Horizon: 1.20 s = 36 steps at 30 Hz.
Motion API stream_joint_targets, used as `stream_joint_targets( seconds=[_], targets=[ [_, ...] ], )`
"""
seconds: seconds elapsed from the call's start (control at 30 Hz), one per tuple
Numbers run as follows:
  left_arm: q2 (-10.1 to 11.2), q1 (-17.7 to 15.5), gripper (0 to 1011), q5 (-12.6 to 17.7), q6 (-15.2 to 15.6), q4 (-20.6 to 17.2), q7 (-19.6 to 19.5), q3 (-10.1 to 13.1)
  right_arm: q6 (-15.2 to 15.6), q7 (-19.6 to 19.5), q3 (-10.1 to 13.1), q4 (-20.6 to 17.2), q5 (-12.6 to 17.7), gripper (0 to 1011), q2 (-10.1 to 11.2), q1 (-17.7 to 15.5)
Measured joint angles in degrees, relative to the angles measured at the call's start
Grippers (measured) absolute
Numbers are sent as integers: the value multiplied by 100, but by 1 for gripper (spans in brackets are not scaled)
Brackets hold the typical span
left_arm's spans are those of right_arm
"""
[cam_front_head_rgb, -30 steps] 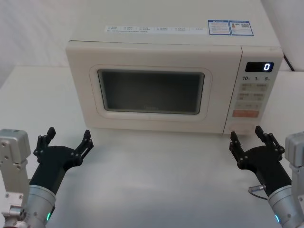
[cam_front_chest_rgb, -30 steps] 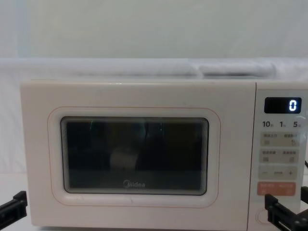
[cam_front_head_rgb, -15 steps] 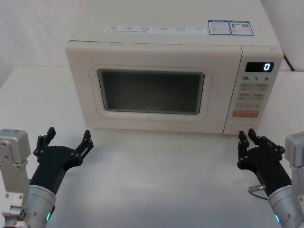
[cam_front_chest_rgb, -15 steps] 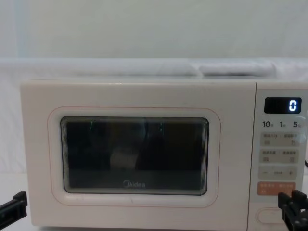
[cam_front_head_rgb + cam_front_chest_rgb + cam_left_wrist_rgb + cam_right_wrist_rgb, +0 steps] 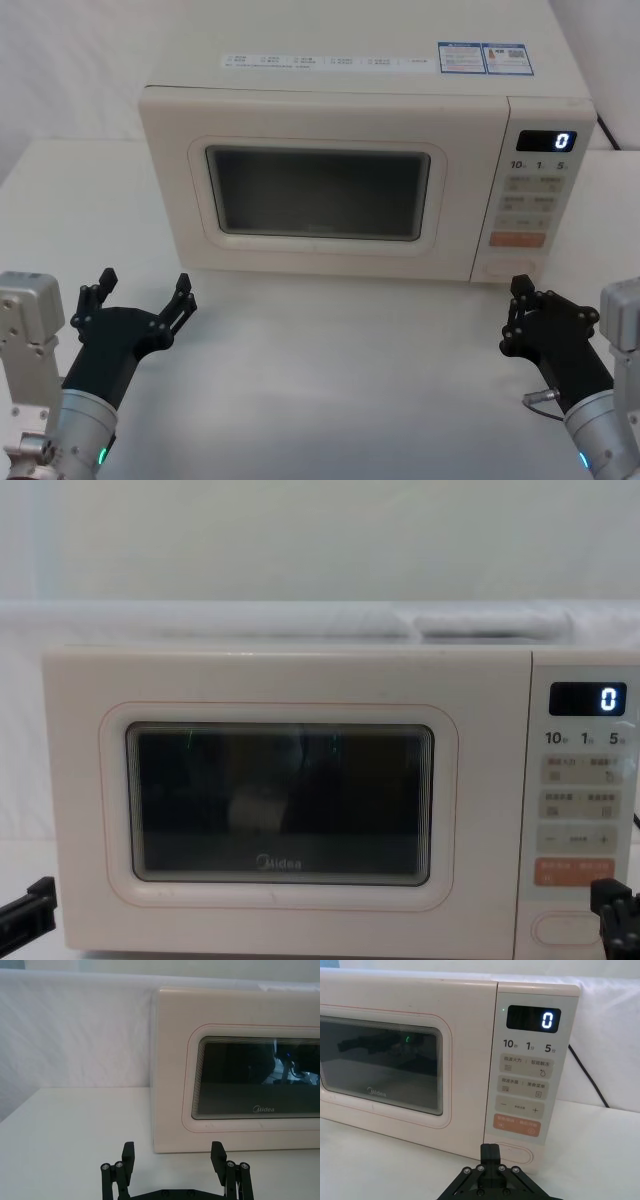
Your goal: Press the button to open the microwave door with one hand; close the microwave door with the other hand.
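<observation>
The cream microwave stands on the white table with its microwave door [image 5: 320, 130] shut; the dark window and Midea logo show on the door [image 5: 175, 1060]. The button [image 5: 512, 268], a wide pill shape, sits at the bottom of the keypad panel, below the orange key; it is also seen in the right wrist view [image 5: 520, 1154] and chest view [image 5: 565, 929]. My right gripper [image 5: 518, 290] is shut, empty, fingertips together, a short way in front of the button [image 5: 490, 1150]. My left gripper [image 5: 143, 285] rests open and empty at the front left, facing the door's left edge [image 5: 173, 1152].
The keypad panel [image 5: 527, 1085] carries a lit display [image 5: 545, 141], small pale keys and an orange key [image 5: 574, 871]. A black power cord [image 5: 587, 1080] runs behind the microwave on the right. White table surface [image 5: 330, 380] lies between the two grippers.
My right gripper's fingers have closed from spread to fully shut, without taking hold of anything. The left gripper and the door have not moved.
</observation>
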Motion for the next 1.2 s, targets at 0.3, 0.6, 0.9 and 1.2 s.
stream_joint_targets(
  seconds=[0.3,0.6,0.9,1.2],
  targets=[
    [0,0,1001,0,0,0,0,0,-3,80,77,19,-21,0,-84,-9],
    [0,0,1001,0,0,0,0,0,9,234,224,223,-43,0,-235,58],
    [0,0,1001,0,0,0,0,0,68,405,345,530,-141,0,-333,235],
    [0,0,1001,0,0,0,0,0,135,604,408,921,-258,0,-443,528]
  ],
)
